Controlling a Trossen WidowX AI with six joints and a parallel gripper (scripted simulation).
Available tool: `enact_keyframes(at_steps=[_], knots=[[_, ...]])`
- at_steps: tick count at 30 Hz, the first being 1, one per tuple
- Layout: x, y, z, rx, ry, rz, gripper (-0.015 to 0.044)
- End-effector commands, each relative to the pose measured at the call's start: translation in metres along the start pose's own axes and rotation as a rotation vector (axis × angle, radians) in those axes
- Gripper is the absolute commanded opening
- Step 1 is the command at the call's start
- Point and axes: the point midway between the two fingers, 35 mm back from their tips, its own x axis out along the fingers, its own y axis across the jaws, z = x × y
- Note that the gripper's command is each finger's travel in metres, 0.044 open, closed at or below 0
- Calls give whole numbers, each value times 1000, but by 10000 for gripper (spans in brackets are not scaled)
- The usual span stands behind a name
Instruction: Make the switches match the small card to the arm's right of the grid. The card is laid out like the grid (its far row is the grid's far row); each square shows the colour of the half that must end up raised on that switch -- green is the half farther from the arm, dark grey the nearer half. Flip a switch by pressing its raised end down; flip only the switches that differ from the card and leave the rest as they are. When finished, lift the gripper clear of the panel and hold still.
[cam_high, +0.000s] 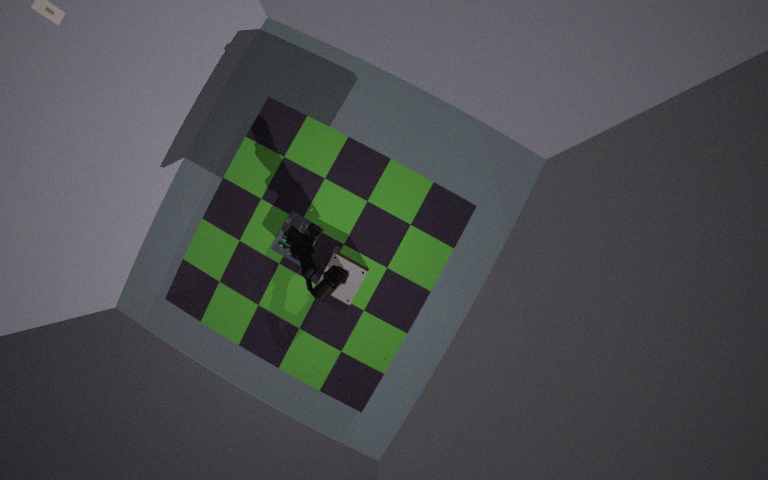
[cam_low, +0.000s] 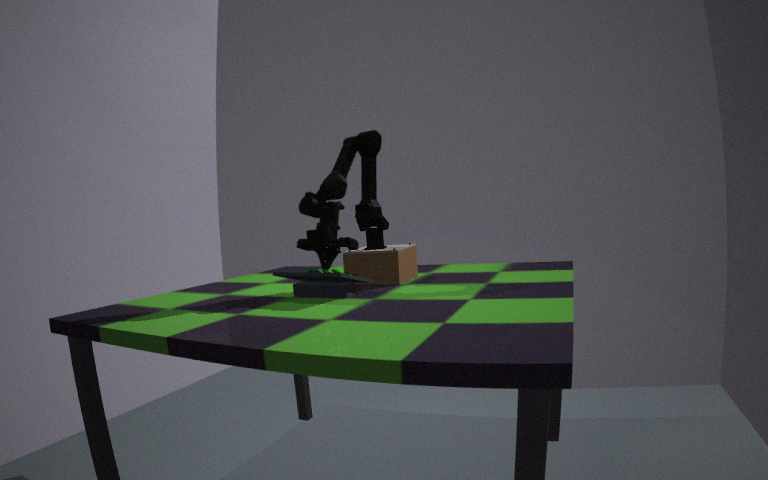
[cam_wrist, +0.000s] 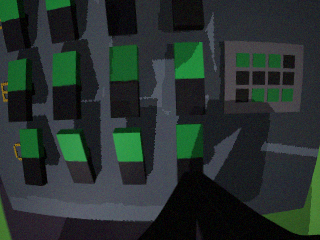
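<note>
Nearest the wrist camera, the gripper (cam_wrist: 194, 227) is pressed together on nothing, low over the near row of stiff rocker switches (cam_wrist: 188, 150), which likely need firm fingertip presses on raised ends; the card (cam_wrist: 264, 78) lies beyond, right.

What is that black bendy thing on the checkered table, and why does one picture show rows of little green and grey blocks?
The black thing is a robot arm standing on a brown box on a green-and-dark checkered table. One picture looks straight down from the ceiling, one looks from the side, and one comes from a camera on the arm's wrist. That wrist picture shows a grey panel with twelve rocker switches, each half green and half dark grey. Beside them sits a small card of green and dark squares, a pattern for the switches to match. The arm's pincher, called a gripper, points down just above the panel. It is closed and holds nothing; it pokes switches with its tip.
</note>
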Motion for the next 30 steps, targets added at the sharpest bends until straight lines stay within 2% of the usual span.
enact_keyframes(at_steps=[1, 30], knots=[[0, 0, 0, 2, -1, 2, 0], [3, 0, 0, 2, -1, 2, 0]])
